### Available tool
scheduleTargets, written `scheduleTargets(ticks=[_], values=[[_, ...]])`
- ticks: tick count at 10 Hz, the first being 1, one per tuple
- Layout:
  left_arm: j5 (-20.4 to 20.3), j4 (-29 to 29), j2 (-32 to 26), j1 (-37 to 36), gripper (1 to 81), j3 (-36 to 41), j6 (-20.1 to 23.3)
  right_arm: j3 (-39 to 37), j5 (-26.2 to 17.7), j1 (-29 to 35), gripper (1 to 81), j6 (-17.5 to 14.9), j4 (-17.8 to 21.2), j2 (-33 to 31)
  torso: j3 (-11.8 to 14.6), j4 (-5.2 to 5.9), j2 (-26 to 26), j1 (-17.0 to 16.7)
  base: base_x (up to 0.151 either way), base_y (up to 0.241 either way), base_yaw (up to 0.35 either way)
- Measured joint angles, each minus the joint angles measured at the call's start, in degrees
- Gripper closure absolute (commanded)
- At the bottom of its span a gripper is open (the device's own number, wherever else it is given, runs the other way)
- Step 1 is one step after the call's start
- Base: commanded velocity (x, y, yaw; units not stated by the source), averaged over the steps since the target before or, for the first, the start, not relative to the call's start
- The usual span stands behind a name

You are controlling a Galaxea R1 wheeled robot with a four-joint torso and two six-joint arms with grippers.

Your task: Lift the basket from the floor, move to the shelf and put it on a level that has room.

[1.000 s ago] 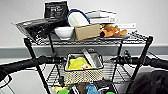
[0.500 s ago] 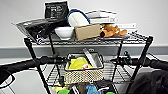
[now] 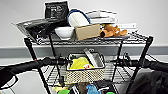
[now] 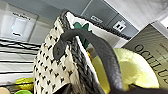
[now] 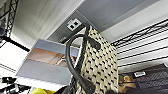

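Woven basket [image 3: 85, 74] on middle level [image 3: 113, 75], loop handles visible

The shelf [image 3: 140, 60] is standing directly ahead, with a wall behind it. The basket [image 3: 85, 73] is sitting on the level [image 3: 117, 75] — the middle tier — toward its front and near the centre between the posts. A yellow item [image 3: 79, 63] and a flat box [image 3: 90, 57] are lying inside the basket, the box leaning to the right of the yellow item. On the top tier a bowl [image 3: 64, 32] is resting left of a cardboard box [image 3: 87, 31], with a plush toy [image 3: 112, 30] to the right. Mixed items [image 3: 85, 89] are lying on the lowest tier — directly under the basket. The two arms are reaching in from left and right, flanking the basket.
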Motion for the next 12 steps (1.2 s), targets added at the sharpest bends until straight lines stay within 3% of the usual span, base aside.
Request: scheduleTargets(ticks=[2, 5, 7, 12], values=[[-0.90, -0.02, -1.01, 0.63, 1.0, 4.08, -0.16, -0.04, 0.66, -0.44, 1.0, 0.00, -0.01, 0.06, 0.00, 0.00, 0.00, 0.00, 0.000, 0.000, 0.000], [-5.86, -0.16, -6.03, 1.84, 1.0, 13.46, -0.22, -0.04, 0.88, -0.44, 1.0, 0.00, 0.00, 0.22, 0.00, 0.00, 0.00, 0.00, 0.000, 0.000, 0.000], [-9.20, -0.28, -11.30, 2.36, 1.0, 19.21, -0.22, -0.04, 1.01, -1.18, 1.0, 0.00, 0.00, 0.16, 0.00, 0.00, 0.00, 0.00, 0.000, 0.000, 0.000], [-12.92, -0.11, -25.21, 7.91, 1.0, 30.95, -0.16, 1.26, 1.21, -3.58, 1.0, 0.00, 0.00, -1.07, 0.02, 0.00, -0.02, -0.02, 0.000, 0.000, 0.000]])
